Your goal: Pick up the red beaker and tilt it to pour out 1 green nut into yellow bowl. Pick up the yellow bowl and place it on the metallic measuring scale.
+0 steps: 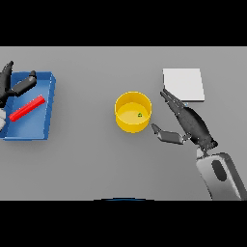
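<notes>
Yellow bowl (132,112) mid-table w/ green nut (140,115) inside, right hand (187,123) spread just beside it, scale (183,84) behind, red beaker (27,108) lying in blue tray (42,130), left hand (14,84) over tray, prob. relaxed

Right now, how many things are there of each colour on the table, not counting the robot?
Red: 1, the red beaker lying in the tray
Blue: 1, the blue tray
Yellow: 1, the yellow bowl
Green: 1, the green nut inside the bowl
White: 1, the measuring scale
Total: 5
</notes>
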Controlling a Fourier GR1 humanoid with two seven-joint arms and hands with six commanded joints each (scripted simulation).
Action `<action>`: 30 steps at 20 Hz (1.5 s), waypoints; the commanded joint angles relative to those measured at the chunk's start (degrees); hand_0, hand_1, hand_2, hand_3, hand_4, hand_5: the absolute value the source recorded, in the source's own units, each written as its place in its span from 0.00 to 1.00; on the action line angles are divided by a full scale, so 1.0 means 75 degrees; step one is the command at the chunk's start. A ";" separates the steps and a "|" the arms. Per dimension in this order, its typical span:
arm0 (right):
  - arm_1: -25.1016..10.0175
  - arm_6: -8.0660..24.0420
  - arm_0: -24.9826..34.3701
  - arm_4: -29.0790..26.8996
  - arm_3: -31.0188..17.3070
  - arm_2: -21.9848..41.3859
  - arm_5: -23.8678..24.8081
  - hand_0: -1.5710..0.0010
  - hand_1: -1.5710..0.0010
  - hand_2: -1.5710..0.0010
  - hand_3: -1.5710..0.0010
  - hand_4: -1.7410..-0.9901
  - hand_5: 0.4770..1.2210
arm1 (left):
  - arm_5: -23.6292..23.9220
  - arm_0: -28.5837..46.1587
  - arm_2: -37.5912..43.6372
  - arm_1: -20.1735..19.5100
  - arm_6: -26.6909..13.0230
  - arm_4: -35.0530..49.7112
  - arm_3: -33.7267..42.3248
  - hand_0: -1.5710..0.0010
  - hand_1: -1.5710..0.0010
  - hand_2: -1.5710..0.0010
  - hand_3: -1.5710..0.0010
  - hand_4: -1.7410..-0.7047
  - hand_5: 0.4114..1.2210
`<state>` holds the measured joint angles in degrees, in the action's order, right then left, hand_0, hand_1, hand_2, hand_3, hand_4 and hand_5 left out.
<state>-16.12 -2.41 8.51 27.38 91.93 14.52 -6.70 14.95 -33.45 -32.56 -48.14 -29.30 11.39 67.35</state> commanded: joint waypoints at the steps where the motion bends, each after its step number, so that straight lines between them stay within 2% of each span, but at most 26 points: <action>1: -0.0166 -0.0011 0.0161 0.0280 -0.0127 0.0172 -0.0108 1.00 1.00 1.00 1.00 0.61 0.27 | -0.0009 0.0023 0.0035 -0.0044 0.0070 0.0022 0.0018 1.00 1.00 1.00 1.00 0.91 0.37; 3: -0.0504 -0.0231 0.0697 0.0857 -0.0329 0.0570 -0.0330 1.00 1.00 1.00 1.00 0.62 0.26 | -0.0053 -0.0031 0.0007 -0.0047 -0.0018 0.0012 0.0002 1.00 1.00 1.00 1.00 0.91 0.37; 5: -0.0669 -0.0189 0.1229 0.1277 -0.0572 0.0938 -0.0655 1.00 1.00 1.00 1.00 0.62 0.25 | -0.0040 -0.0004 -0.0017 -0.0053 -0.0043 0.0016 0.0083 1.00 1.00 1.00 1.00 0.92 0.38; 10: -0.0877 -0.0559 0.2107 0.1586 -0.1208 0.1422 -0.1304 1.00 1.00 1.00 1.00 0.62 0.24 | -0.0028 -0.0087 -0.0054 -0.0057 -0.0169 -0.0036 0.0101 1.00 1.00 1.00 1.00 0.91 0.38; 15: -0.0766 -0.0966 0.2846 0.1860 -0.1911 0.1996 -0.1813 1.00 1.00 1.00 1.00 0.64 0.28 | -0.0054 0.0006 -0.0036 -0.0118 -0.0001 -0.0013 0.0118 1.00 1.00 1.00 1.00 0.91 0.38; 21: -0.0549 -0.1191 0.3398 0.2019 -0.2810 0.2357 -0.2126 1.00 1.00 1.00 1.00 0.65 0.27 | -0.0190 -0.0166 -0.0035 -0.0106 -0.0046 -0.0012 -0.0004 1.00 1.00 1.00 1.00 0.91 0.40; 24: -0.0443 -0.1171 0.3517 0.2168 -0.3109 0.2585 -0.2260 1.00 1.00 1.00 1.00 0.61 0.26 | -0.0171 -0.0120 0.0014 -0.0112 0.0110 -0.0011 -0.0125 1.00 1.00 1.00 1.00 0.91 0.40; 28: -0.0359 -0.1052 0.3892 0.2268 -0.3539 0.2699 -0.2494 1.00 1.00 1.00 1.00 0.58 0.26 | -0.0173 -0.0061 0.0019 -0.0159 0.0046 0.0048 0.0043 1.00 1.00 1.00 1.00 0.91 0.40; 30: -0.0385 -0.1129 0.3934 0.2376 -0.3687 0.2859 -0.2601 1.00 1.00 1.00 1.00 0.58 0.29 | -0.0148 0.0010 -0.0010 -0.0197 0.0060 0.0021 0.0111 1.00 1.00 1.00 1.00 0.91 0.40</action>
<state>-19.02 -10.88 38.04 45.19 64.29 35.95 -26.22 13.84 -33.35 -32.64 -49.61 -28.88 11.55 68.18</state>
